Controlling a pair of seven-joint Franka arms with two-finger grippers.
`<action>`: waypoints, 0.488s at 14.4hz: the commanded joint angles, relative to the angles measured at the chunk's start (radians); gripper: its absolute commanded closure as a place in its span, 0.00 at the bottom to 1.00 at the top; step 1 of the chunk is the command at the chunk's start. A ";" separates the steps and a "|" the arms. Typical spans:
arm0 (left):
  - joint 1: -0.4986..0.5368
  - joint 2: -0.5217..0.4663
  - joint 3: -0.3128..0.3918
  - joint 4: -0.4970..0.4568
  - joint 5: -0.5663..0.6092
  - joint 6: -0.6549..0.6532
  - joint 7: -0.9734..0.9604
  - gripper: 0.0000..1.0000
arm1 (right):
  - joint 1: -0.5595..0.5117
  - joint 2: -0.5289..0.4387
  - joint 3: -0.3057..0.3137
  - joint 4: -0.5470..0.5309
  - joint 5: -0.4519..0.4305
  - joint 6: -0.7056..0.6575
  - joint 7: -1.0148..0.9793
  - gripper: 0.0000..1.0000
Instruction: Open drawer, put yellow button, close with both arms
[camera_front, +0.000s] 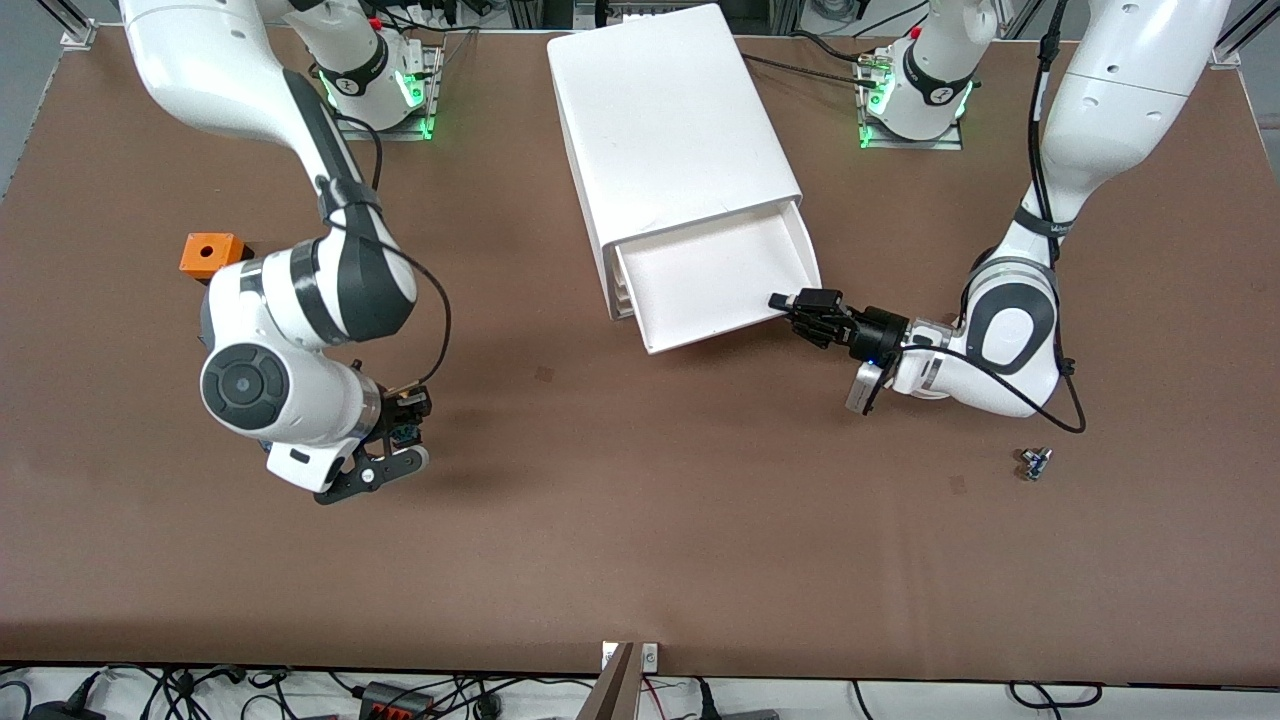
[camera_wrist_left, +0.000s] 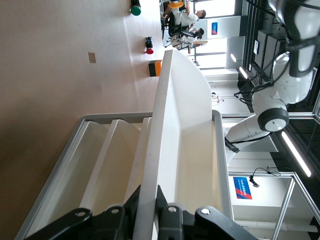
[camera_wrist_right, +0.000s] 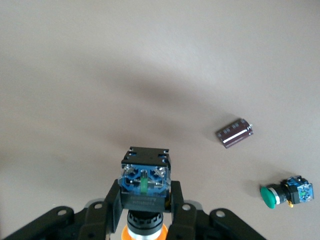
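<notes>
The top drawer (camera_front: 715, 335) of the white cabinet (camera_front: 665, 120) is pulled out and looks empty. My left gripper (camera_front: 782, 302) is shut on the drawer's front wall at the corner toward the left arm's end. In the left wrist view its fingers (camera_wrist_left: 148, 197) pinch that white wall (camera_wrist_left: 160, 125). My right gripper (camera_front: 400, 425) is shut on the yellow button (camera_front: 404, 430), held over bare table toward the right arm's end. In the right wrist view the fingers (camera_wrist_right: 145, 192) clamp the button's black body (camera_wrist_right: 145, 177), terminal end outward, orange cap toward the palm.
An orange block (camera_front: 211, 254) sits near the right arm. A green-capped button (camera_wrist_right: 274, 196) and a dark cylinder (camera_wrist_right: 234, 133) lie on the table below my right gripper. A red-capped button (camera_wrist_left: 149, 45) shows in the left wrist view. A small part (camera_front: 1034, 463) lies near the left arm.
</notes>
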 joint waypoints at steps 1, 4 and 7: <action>-0.002 0.031 0.007 0.043 0.034 0.023 -0.011 0.00 | 0.052 -0.029 -0.003 0.018 0.013 -0.030 0.014 1.00; 0.003 0.007 0.008 0.041 0.040 0.015 -0.057 0.00 | 0.111 -0.066 -0.002 0.038 0.013 -0.036 0.064 1.00; 0.003 -0.054 0.007 0.067 0.137 0.018 -0.231 0.00 | 0.185 -0.080 -0.002 0.059 0.014 -0.066 0.205 1.00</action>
